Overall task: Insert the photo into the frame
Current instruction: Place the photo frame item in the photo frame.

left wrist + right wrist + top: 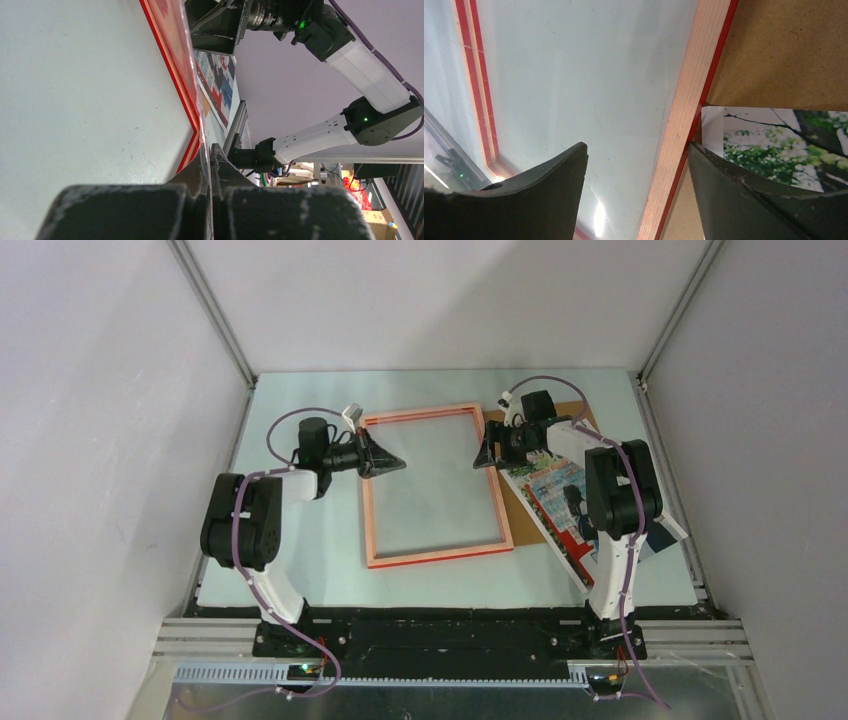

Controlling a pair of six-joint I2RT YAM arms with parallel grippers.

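Your left gripper (pixel 398 463) is turned on its side and pinched onto the edge of the clear sheet, above the frame (pixel 438 555). In the left wrist view the fingers (pixel 150 210) are pressed nearly together, with the thin clear edge caught between them. That's likely to hold the sheet up over the frame. Your right gripper (pixel 482 455) is spread wide and straddles the right rail (pixel 684 100), one finger over the clear pane and the other over the photo (pixel 774 145). It holds nothing, and you can't tell whether it touches the rail. The frame lies mid-table (pixel 300 560) with its pale back up, so the opening is ready to load from behind. The photo (pixel 560 495) lies just right of the frame, picture side up, on the brown board (pixel 520 505) and partly under your right arm. Its corner sits right against the frame's right rail. It's not in the frame yet. You're probably dealing with the clear sheet before fetching the print. Next you'd free the right gripper to pick up the photo, which likely has to go in face down. One risk is that a thin flat print is hard to lift off the board. Another is that the left pinch drags the clear sheet if that arm shifts.
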